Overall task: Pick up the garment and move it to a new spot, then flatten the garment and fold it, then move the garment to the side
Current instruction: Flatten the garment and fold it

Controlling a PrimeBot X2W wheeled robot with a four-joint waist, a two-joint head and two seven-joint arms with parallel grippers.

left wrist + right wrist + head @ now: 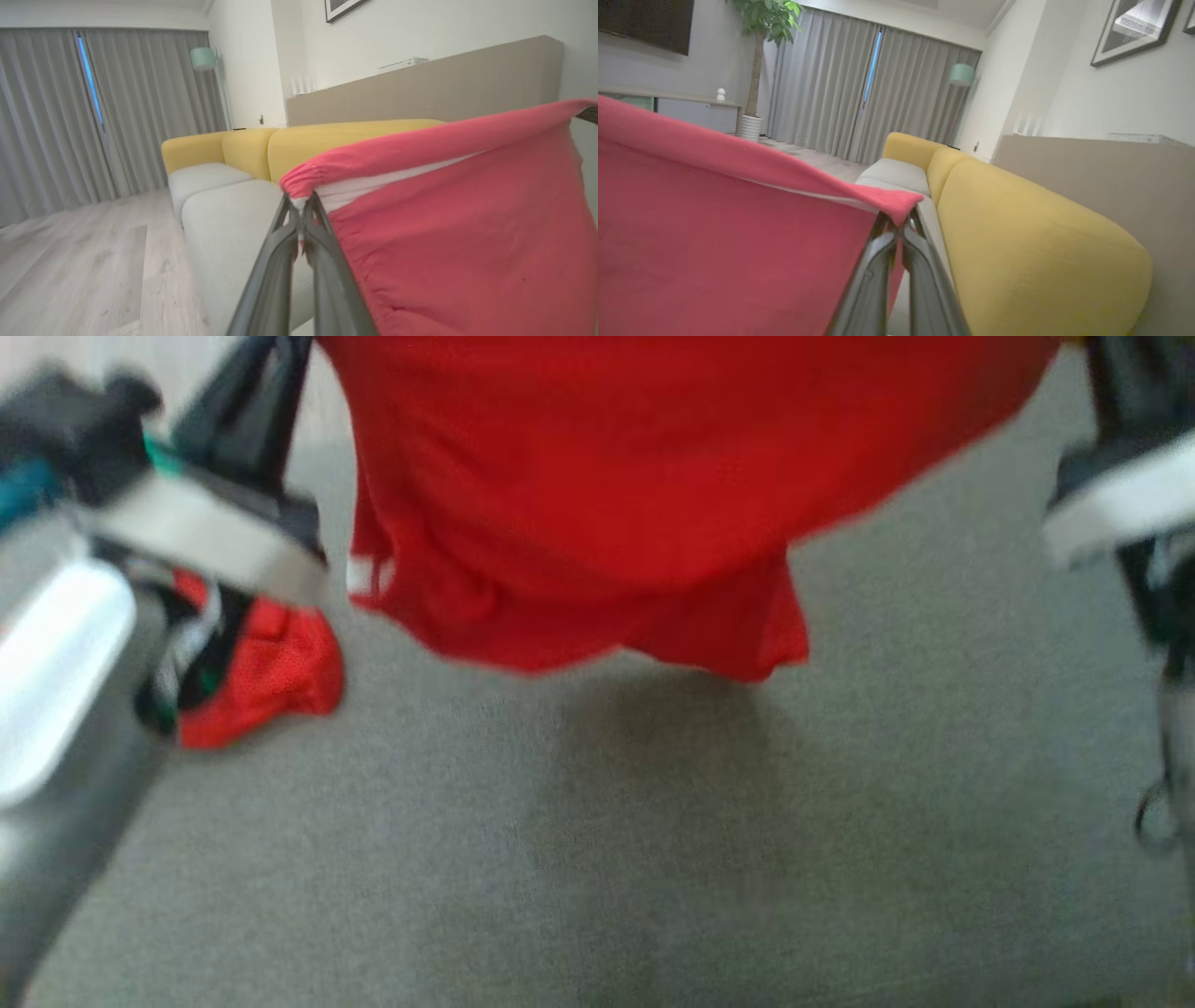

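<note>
The garment (597, 495) is red with an elastic waistband and a white inner band. It hangs stretched between my two grippers above the grey cushion (653, 840), its lower hem off the surface. My left gripper (300, 205) is shut on one gathered corner of the waistband (303, 179), and its dark fingers (252, 401) rise at the head view's upper left. My right gripper (899, 224) is shut on the opposite corner of the garment (738, 242), and its fingers (1111, 373) are outside the head view. The head view is blurred.
Another red mesh cloth (271, 681) lies on the cushion at the left, by my left forearm. A yellow sofa back (1017, 242) runs along the far side. Wooden floor (70, 270), grey curtains and a potted plant (761, 28) lie beyond.
</note>
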